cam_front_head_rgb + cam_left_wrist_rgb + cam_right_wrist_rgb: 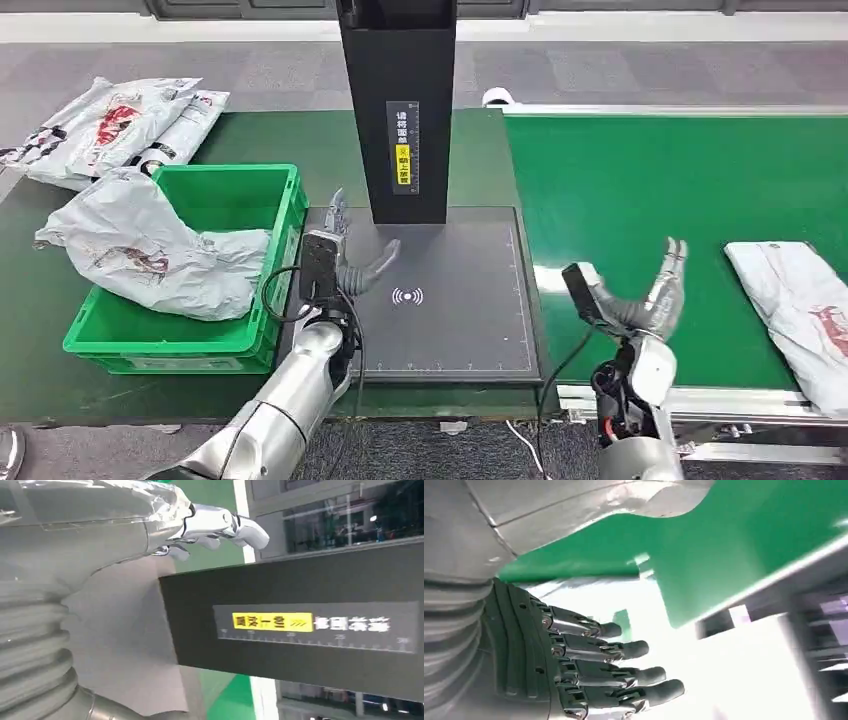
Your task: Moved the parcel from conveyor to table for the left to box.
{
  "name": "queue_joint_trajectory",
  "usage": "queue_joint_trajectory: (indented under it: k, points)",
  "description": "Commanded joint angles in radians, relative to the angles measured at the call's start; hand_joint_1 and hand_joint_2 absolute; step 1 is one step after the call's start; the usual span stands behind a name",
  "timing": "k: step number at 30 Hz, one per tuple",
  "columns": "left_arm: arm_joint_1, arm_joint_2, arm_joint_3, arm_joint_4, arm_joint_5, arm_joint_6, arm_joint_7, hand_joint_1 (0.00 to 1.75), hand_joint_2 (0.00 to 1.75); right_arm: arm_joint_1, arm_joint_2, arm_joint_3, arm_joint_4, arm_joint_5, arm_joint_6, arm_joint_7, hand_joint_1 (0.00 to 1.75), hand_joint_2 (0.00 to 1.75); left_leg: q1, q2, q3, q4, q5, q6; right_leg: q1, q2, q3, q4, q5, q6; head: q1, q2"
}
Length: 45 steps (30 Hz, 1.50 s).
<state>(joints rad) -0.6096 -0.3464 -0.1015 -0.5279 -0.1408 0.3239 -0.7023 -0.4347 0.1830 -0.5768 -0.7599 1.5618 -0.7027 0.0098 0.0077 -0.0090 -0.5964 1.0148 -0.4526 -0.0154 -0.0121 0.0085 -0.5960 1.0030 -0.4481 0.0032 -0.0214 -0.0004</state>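
Still early in the job, judged from how things lie.
Far-left corner of table point(40, 300): stack of bagged parcels point(115, 125), untouched.
Green bin point(285, 215): near the table's left edge, one crumpled bag point(150, 250) draped over its left rim.
Left hand point(345, 262): raised over the left edge of the dark scan pad point(470, 310), fingers apart, holding nothing.
Scanner post point(400, 110): upright at the pad's far edge, yellow label facing forward.
Right hand point(655, 290): lifted over the near left part of the conveyor belt point(640, 180), fingers spread, empty.
Parcel point(795, 310): flat on the belt's near right edge, well apart from the right hand.
Done: nothing visible for this parcel.
Left: reach right, grasp, carry across to the pad, hand over for boxing.
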Motion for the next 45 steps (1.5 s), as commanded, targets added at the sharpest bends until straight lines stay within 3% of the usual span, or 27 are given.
queue_joint_trajectory:
  k: [1,15,16,27,29,45]
  points:
    - [-0.057,0.021,-0.095,0.172,-0.029,0.011,0.004,0.00,1.75,0.055,-0.181,0.117,0.054,0.009,0.005,0.260,0.00,1.75,0.000,-0.001,0.001,-0.001,0.000,0.001,0.000,-0.002,0.002,-0.001,0.000,0.000,0.000,0.000]
    - [-0.057,0.021,-0.095,0.172,-0.029,0.011,0.004,0.00,1.75,0.055,-0.181,0.117,0.054,0.009,0.005,0.260,0.00,1.75,-0.001,0.002,0.001,-0.001,0.000,0.001,0.001,-0.001,0.001,-0.001,0.000,0.000,0.000,0.000]
    - [-0.063,0.020,-0.094,0.190,-0.037,0.012,0.004,0.00,1.75,0.061,-0.208,0.195,0.072,0.009,0.005,0.340,0.00,1.75,-0.001,0.001,0.001,-0.001,0.000,0.001,0.000,-0.001,0.001,0.000,0.000,0.000,0.000,0.000]
    - [-0.084,0.022,-0.062,0.261,-0.089,-0.029,0.013,0.00,1.75,0.006,-0.342,0.323,0.470,0.009,0.005,0.595,0.00,1.75,0.000,0.002,0.003,-0.002,0.000,0.001,0.000,-0.001,0.004,-0.002,0.001,0.000,0.000,0.000]
    - [-0.080,0.023,-0.057,0.258,-0.095,-0.020,0.023,0.00,1.75,0.010,-0.359,0.410,0.525,0.009,0.047,0.671,0.00,1.75,-0.001,0.001,0.003,-0.002,0.000,0.001,0.000,-0.002,0.004,-0.002,0.000,0.000,0.000,0.000]
    - [-0.057,0.037,-0.031,0.250,-0.123,-0.004,0.017,0.00,1.75,0.007,-0.366,0.400,0.528,0.009,0.042,0.670,0.00,1.75,-0.001,0.002,0.002,-0.002,-0.001,0.001,-0.001,-0.001,0.002,-0.001,0.000,0.000,0.000,0.000]
